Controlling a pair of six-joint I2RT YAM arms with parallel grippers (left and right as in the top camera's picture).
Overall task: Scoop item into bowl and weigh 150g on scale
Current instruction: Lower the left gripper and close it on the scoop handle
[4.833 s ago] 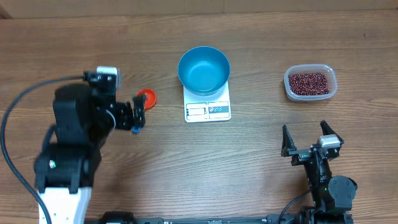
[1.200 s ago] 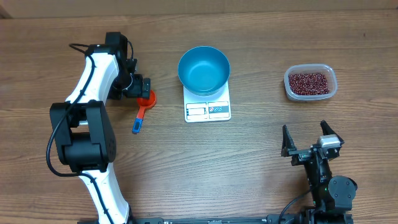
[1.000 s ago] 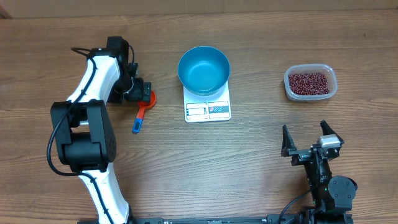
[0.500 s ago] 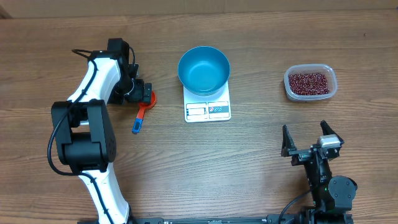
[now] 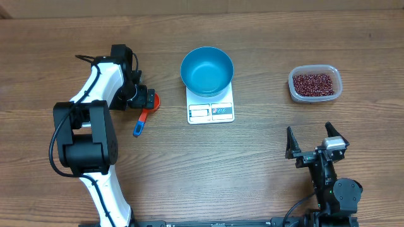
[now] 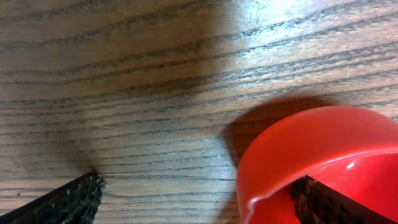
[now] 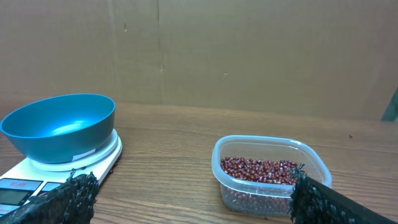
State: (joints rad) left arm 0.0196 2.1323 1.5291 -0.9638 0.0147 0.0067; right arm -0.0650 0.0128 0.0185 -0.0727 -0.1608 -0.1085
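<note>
The left fingers (image 6: 68,199) are standing spread wide at the red scoop (image 5: 149,101), one tip inside its cup, the other outside, gripping nothing. The right fingers (image 7: 68,196) are hanging released, well apart from the clear tub (image 5: 338,91) holding the beans (image 5: 312,83). The blue bowl (image 5: 207,70) is sitting on the scale (image 5: 211,111) at mid-bench (image 5: 252,164).

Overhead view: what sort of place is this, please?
Probably a robot lab workbench, not a kitchen: a left arm and a right arm stand at a wood-grain table, with a plain cardboard wall behind it.
</note>
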